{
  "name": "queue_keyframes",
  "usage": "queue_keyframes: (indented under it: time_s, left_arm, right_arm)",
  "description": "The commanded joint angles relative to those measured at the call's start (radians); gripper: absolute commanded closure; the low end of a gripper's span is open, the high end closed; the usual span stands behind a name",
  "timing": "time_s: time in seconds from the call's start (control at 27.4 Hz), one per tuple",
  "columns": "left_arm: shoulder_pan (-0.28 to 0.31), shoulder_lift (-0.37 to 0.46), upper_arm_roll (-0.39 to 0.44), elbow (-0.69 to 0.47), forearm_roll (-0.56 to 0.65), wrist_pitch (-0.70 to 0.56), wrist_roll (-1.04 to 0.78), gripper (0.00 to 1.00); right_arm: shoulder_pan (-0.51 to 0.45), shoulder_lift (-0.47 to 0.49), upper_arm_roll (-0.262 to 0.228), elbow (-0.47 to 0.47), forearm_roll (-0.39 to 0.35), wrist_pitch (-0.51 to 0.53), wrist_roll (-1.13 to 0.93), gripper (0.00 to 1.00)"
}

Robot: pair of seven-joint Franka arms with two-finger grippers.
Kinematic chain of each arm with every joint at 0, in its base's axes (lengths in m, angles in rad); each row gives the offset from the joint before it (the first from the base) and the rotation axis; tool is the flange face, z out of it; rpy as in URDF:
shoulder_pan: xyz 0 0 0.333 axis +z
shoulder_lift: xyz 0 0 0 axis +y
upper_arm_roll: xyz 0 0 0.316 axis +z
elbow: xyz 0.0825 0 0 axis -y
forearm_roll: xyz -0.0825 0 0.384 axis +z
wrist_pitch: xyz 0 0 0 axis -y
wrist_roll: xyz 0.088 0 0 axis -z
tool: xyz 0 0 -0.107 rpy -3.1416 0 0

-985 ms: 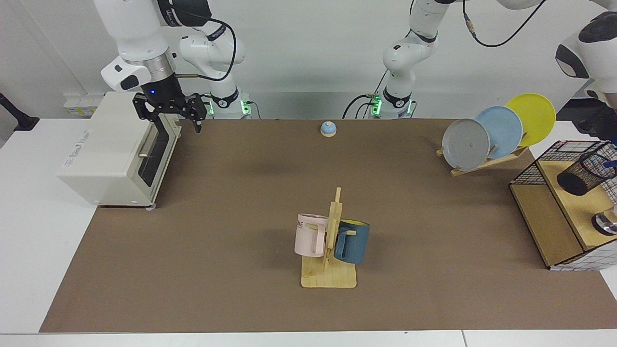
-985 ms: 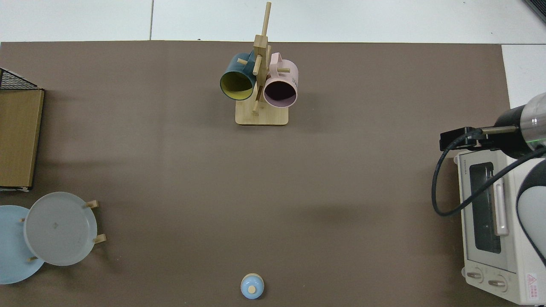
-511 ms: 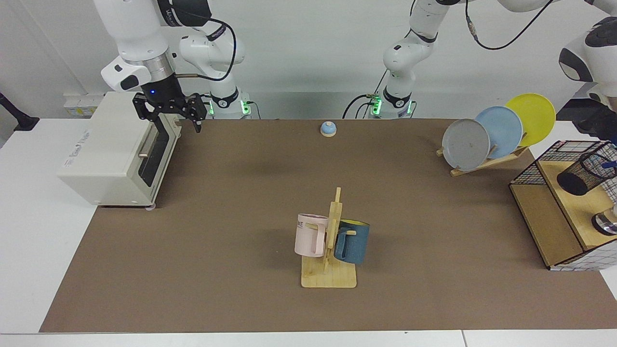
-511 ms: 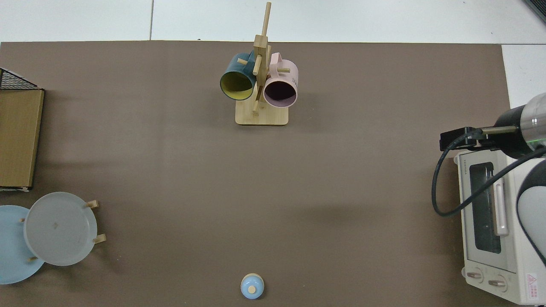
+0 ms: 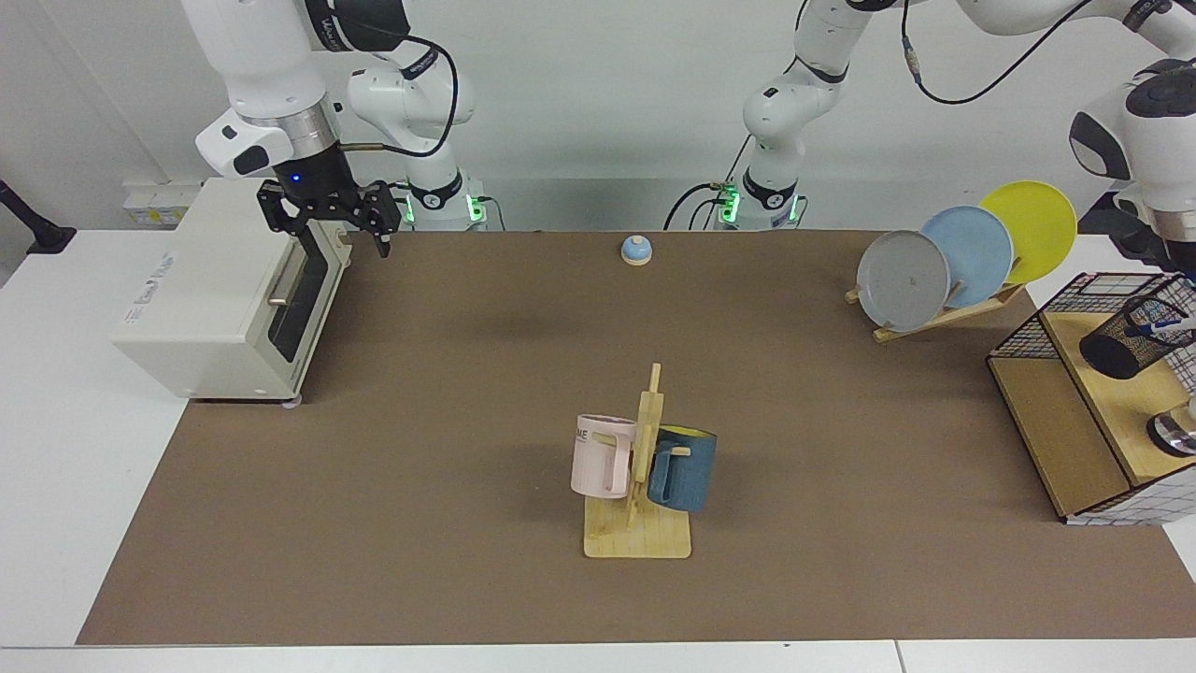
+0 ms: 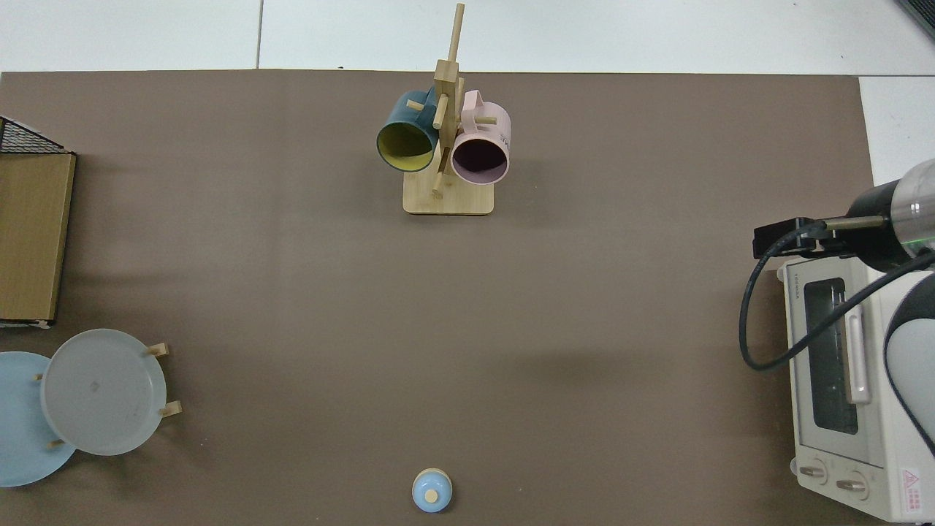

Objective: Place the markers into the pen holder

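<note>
Marker (image 5: 1161, 326) is still being lowered into the pen holder (image 5: 1128, 336), its white barrel and blue end pointing down into the black mesh cup's mouth at a slant. The cup stands on the upper wooden shelf of the wire-grid basket (image 5: 1074, 388), a perch that appears to keep it within reach of the left arm, whose white wrist hangs directly above it at the facing view's far edge. The left gripper itself is cut off by that edge, so whether its fingers are apart or together cannot be told, nor whether it touches the marker. Judged from this, the drop looks all but complete.

Far across the table from the cup, the right gripper (image 5: 327, 213) waits with fingers apart and nothing between them, hovering just over the front top corner of the white toaster oven (image 5: 201, 299). The overhead view shows that same gripper (image 6: 785, 239) at the oven's end, well clear of the mug rack (image 5: 643, 486) at mid-table.
</note>
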Motion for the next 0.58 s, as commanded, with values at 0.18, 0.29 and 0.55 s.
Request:
queue_keyframes:
  time_s: [0.18, 0.29, 0.55]
  left_arm:
    - [0.01, -0.015, -0.022, 0.047, -0.116, -0.072, 0.012, 0.0]
    - [-0.003, -0.029, -0.029, 0.062, -0.139, -0.086, -0.022, 0.0]
    - [-0.003, -0.069, -0.1, 0.082, -0.238, -0.214, -0.346, 0.0]
  right_arm:
    - [-0.016, 0.001, 0.013, 0.01, 0.006, -0.006, 0.016, 0.0]
    - [-0.016, 0.001, 0.013, 0.008, 0.006, -0.006, 0.016, 0.0]
    - [-0.016, 0.001, 0.013, 0.01, 0.006, -0.006, 0.016, 0.0]
